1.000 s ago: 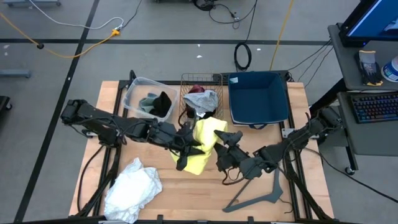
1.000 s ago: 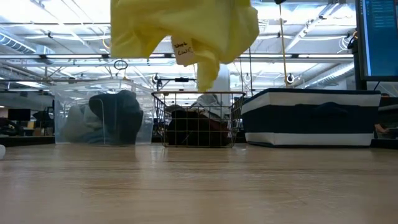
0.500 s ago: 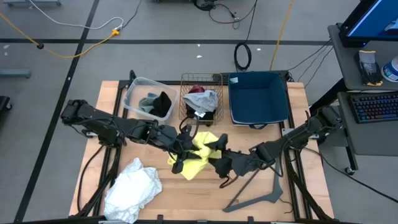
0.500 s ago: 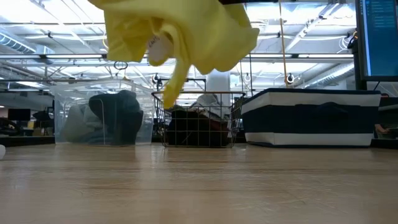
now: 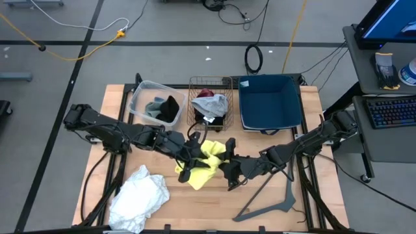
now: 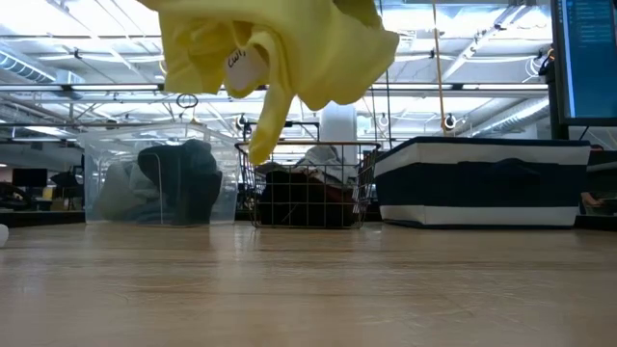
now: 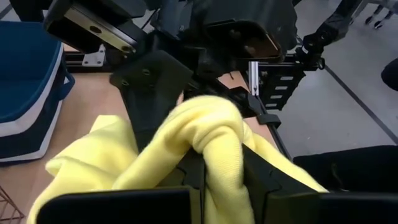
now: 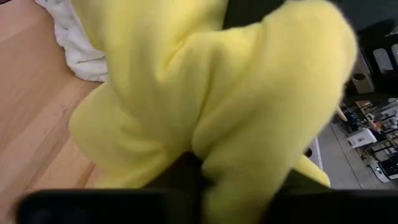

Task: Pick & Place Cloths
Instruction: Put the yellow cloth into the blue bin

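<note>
Fingers [image 7: 155, 106] of the left gripper [image 5: 189, 158] are closed on a fold of the yellow cloth [image 5: 205, 164]; in the left wrist view the fabric bulges up between and over them. Just to the right, the right gripper [image 5: 229, 170] is closing its fingers on the same cloth from the opposite side, and its wrist view is filled with yellow fabric bunched around the dark fingertips. Both arms meet over the middle of the table [image 5: 195, 208], the left reaching in from the left edge and the right from the right edge.

Held by the left gripper, the yellow cloth is off the wood: in the low view it hangs high, clear of the tabletop, with one narrow tail drooping down and a small white label showing on its near face. From above, its long axis seems to run roughly from far right to near left, though the crumpling makes that hard to judge.

Well to the near left lies the white cloth [image 5: 138, 195], heaped on the table. At the far edge stand a clear plastic bin [image 5: 140, 91] holding grey and black cloths, a wire basket [image 5: 211, 83] with maroon and light grey cloths, and a blue bin [image 5: 270, 101]. A grey hanger bar [image 5: 276, 207] lies near right.
</note>
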{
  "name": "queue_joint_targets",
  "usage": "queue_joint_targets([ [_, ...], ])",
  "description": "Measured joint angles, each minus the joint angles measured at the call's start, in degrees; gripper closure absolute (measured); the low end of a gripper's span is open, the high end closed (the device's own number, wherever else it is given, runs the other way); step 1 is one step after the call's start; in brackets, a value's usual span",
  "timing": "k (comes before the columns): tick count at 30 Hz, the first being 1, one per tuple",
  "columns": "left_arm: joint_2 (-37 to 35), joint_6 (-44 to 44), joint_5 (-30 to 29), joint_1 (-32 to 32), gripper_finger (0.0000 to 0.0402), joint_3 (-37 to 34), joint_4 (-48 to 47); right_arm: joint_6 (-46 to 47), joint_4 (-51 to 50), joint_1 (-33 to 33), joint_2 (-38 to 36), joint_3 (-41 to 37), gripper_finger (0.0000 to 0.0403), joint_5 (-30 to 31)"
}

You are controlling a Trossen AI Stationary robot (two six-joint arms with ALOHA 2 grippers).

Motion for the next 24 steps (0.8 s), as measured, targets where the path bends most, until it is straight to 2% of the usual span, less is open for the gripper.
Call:
queue_joint_targets([
  [3,0.0,-0.5,0.3,0.0,0.0348,0.0,-0.1,-0.6,0.0,0.0,0.0,0.0,0.0373,0.1],
  [8,0.0,-1.2,0.3,0.0,0.0326,0.0,0.1,-0.4,0.7,0.1,0.0,0.0,0.0375,1.1],
  [13,-0.2,-0.8,-0.3,0.1,0.0301,0.0,0.5,-3.9,1.3,1.4,-0.2,-0.1,0.0375,9.9],
  [24,-4.7,0.3,-1.1,0.4,0.0207,0.1,-0.4,-9.8,3.4,6.3,-6.7,-0.1,0.0375,25.8],
])
